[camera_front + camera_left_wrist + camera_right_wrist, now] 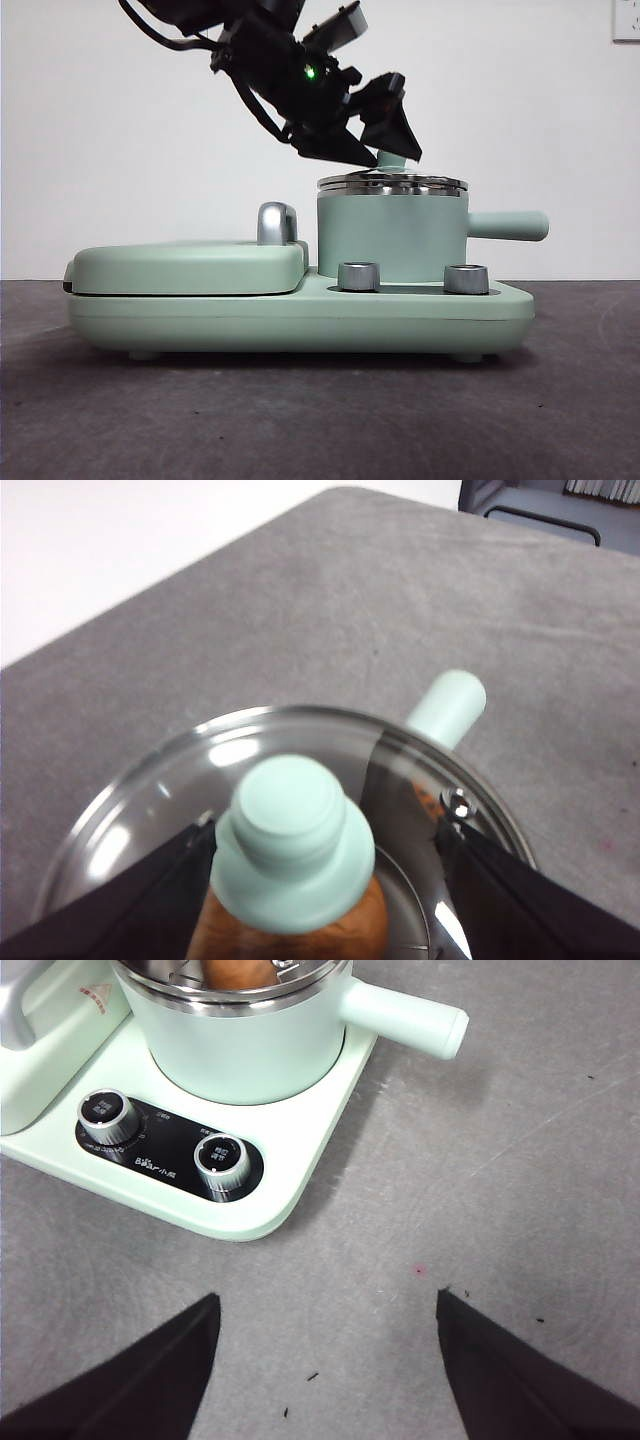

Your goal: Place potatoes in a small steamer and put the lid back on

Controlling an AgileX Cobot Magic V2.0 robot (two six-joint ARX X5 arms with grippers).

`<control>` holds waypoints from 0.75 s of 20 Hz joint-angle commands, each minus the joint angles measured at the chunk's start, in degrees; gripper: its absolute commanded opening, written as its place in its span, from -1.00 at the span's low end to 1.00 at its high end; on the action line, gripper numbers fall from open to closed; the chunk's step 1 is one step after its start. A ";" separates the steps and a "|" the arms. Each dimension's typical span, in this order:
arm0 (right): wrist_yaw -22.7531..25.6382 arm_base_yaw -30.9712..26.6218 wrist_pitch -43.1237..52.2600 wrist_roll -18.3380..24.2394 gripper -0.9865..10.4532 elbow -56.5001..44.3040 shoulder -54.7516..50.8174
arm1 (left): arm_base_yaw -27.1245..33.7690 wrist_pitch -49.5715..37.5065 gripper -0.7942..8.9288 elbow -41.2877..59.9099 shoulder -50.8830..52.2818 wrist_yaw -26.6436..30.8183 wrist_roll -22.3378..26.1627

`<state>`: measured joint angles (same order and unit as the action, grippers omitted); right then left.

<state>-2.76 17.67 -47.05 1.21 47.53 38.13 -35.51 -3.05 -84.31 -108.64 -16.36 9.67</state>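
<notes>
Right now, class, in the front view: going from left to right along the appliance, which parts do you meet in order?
Grill cover → its steel handle → left dial → right dial → pot handle. The pot with its lid stands above the dials, and the left gripper is at the knob.

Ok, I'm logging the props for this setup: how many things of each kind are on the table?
Cooker base with grill cover: 1
Steamer pot: 1
Glass lid: 1
Potato: 1
Control dials: 2
Total: 6
</notes>
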 commanded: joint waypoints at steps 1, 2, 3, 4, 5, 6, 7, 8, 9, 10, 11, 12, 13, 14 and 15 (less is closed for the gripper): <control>0.26 0.20 0.28 -0.57 -0.23 0.37 0.35 | -0.13 -0.28 -0.12 -0.66 0.94 0.11 -0.28; 0.26 0.20 0.26 -0.57 -0.24 0.37 0.33 | -0.13 0.20 -0.13 -0.66 0.94 0.11 -0.26; 0.24 0.20 0.24 -0.57 -0.23 0.37 0.33 | -0.13 0.55 -0.13 -0.66 0.94 0.11 -0.24; 0.24 0.20 0.22 -0.57 -0.23 0.37 0.33 | -0.13 0.66 -0.13 -0.66 0.94 0.11 -0.09; 0.24 0.20 0.13 -0.57 -0.24 0.37 0.31 | -0.13 0.59 -0.13 -0.66 0.94 0.11 0.44; 0.24 0.20 -0.04 -0.57 -0.24 0.37 0.33 | -0.13 0.39 -0.13 -0.66 0.94 0.09 0.85; 0.24 0.20 -0.20 -0.57 -0.24 0.37 0.33 | -0.13 0.31 -0.13 -0.66 0.94 0.09 1.51; 0.24 0.20 -0.35 -0.57 -0.23 0.37 0.33 | -0.13 0.28 -0.13 -0.66 0.94 0.09 1.79; 0.24 0.20 -0.55 -0.57 -0.24 0.37 0.33 | -0.09 0.24 -0.13 -0.66 0.92 0.09 2.03; 0.24 0.20 -0.70 -0.57 -0.23 0.37 0.33 | -0.07 0.04 -0.13 -0.66 0.90 0.09 2.21; 0.24 0.20 -0.83 -0.57 -0.23 0.37 0.33 | -0.09 -0.50 -0.13 -0.66 0.81 0.09 2.32; 0.24 0.20 -0.87 -0.57 -0.24 0.37 0.33 | -0.09 -1.38 -0.13 -0.66 0.74 0.11 2.32; 0.26 0.20 -0.83 -0.57 -0.23 0.37 0.33 | -0.09 -2.60 -0.14 -0.66 0.70 0.11 2.29; 0.26 0.20 -0.83 -0.57 -0.23 0.37 0.33 | -0.09 -3.48 -0.14 -0.66 0.70 0.11 2.29; 0.26 0.20 -0.83 -0.57 -0.24 0.37 0.33 | -0.09 -4.52 -0.14 -0.66 0.70 0.09 2.27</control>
<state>-2.76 17.67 -48.21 1.21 47.53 38.13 -35.38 -6.96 -84.29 -107.07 -16.36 11.22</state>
